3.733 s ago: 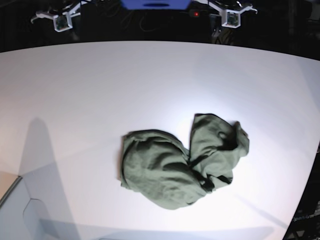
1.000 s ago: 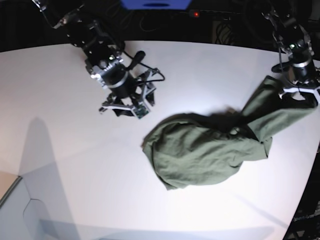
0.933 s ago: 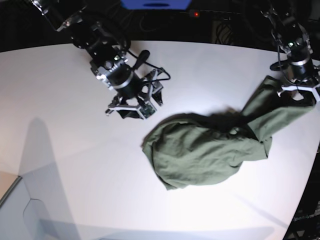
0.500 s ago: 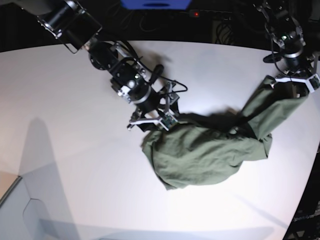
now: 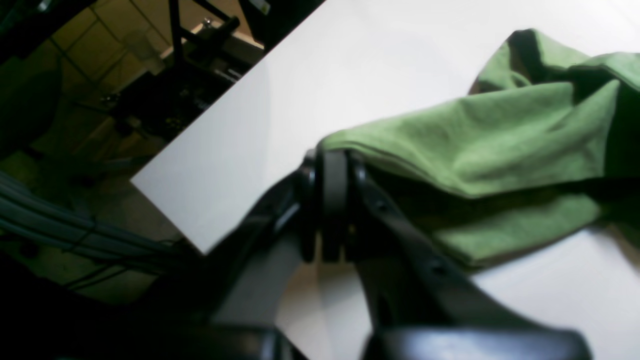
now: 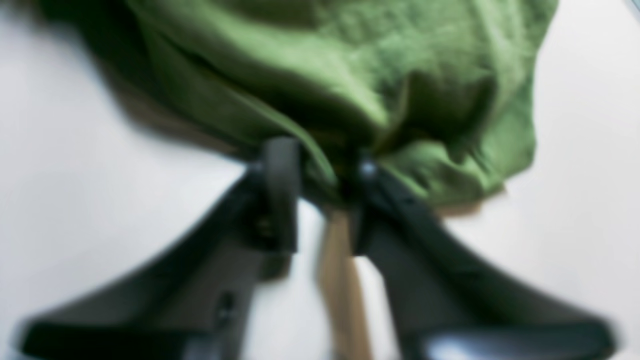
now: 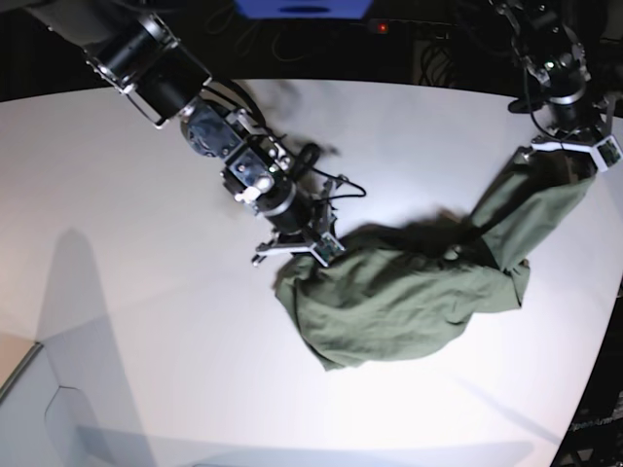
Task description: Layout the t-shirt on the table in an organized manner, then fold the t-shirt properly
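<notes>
Left wrist: left claw (image 5: 327, 210) clamped on the wrinkly olive-green cotton t-shirt (image 5: 500, 145), lifted off the smooth white bench (image 5: 360, 65).
Right wrist: right claw (image 6: 320, 175) closing on a cloth edge.
Base: shirt bunched mid-bench; spreading unfinished, folding not begun.

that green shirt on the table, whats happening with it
A two-armed robot is spreading out a crumpled olive-green t-shirt on the white table. The left gripper is shut on one edge, holding it stretched toward the table's far side. The right gripper is closing on the opposite edge. The shirt is bunched, not yet flat.
</notes>
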Controlling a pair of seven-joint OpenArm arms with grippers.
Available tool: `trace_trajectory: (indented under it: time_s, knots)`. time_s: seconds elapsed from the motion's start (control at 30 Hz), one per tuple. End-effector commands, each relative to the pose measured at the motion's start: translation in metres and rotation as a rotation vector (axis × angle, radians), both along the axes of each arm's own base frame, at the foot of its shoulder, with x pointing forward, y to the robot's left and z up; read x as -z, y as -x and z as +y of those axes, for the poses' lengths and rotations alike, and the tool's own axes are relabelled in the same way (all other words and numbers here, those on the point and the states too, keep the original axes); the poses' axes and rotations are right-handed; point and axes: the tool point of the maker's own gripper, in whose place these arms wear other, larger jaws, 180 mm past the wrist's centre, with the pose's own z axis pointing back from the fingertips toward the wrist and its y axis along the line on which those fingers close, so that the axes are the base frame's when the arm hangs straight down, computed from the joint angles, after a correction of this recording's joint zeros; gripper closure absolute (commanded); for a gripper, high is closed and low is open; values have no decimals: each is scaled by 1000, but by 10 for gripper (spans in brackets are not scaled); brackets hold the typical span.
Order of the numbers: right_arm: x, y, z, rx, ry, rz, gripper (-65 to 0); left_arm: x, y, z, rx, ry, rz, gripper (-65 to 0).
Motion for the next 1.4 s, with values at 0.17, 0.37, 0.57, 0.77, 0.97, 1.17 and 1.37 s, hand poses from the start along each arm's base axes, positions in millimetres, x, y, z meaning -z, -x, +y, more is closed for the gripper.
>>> trace_trajectory:
  time_s: [0.17,0.37,0.57,0.77,0.97,1.17,1.37]
  knots:
    - [-42,-16,-16,2,-19,-106,0,-21,-15,12,-10,-48,-69,-4]
    - [-157,-34,-47,69,-160,-361,0,-84,-46,27,-3,-144,-221,-4]
    - [-262,-62,-123,356,-284,-521,0,-155,-86,35,-6,-204,-422,-3]
    - [-358,-77,-172,497,-349,-677,0,-217,-129,31,-2,-164,-589,-3]
    - [-407,-94,-206,580,-352,-740,0,-258,-187,-8,151,-131,-614,-3]
    - [-435,-132,-262,686,-289,-751,0,-277,-241,-26,228,-96,-619,-3]
    - [-448,-140,-341,853,-277,-741,0,-286,-238,-18,219,-113,-625,-3]
